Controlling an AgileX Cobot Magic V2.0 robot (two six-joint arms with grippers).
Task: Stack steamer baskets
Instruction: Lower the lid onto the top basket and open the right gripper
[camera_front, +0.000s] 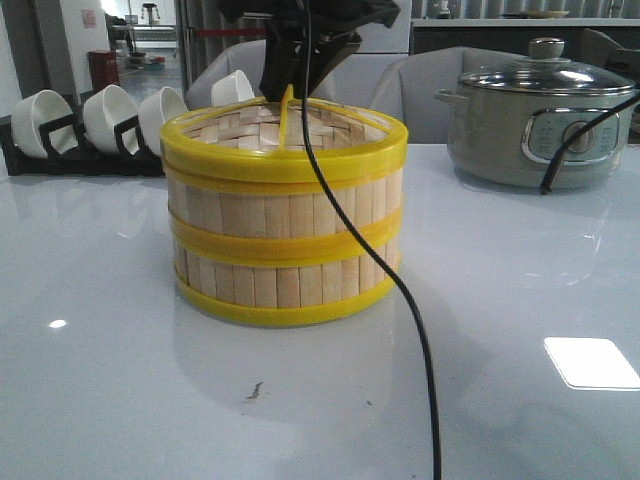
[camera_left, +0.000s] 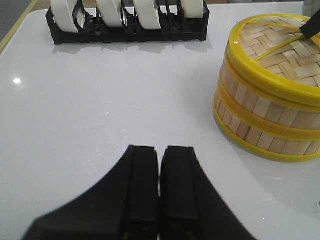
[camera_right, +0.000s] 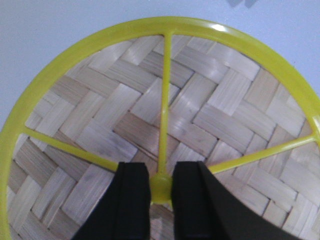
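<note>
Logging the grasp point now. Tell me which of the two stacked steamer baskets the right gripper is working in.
The upper steamer basket, seated on the lower steamer basket. The right gripper straddles the yellow hub of its spoked frame; the lower one is covered.

right gripper (camera_right: 161, 192) fingertips in plain view at the hub in the wrist view, steamer baskets (camera_left: 270, 90) being cropped, black cable (camera_front: 415, 330) crossing their front

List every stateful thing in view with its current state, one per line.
Steamer baskets: two, stacked, upright.
Right gripper: fingers around the top basket's yellow hub.
Left gripper: shut, empty, above the table.
Electric pot: glass lid on.
White bowls: on edge in rack.
</note>
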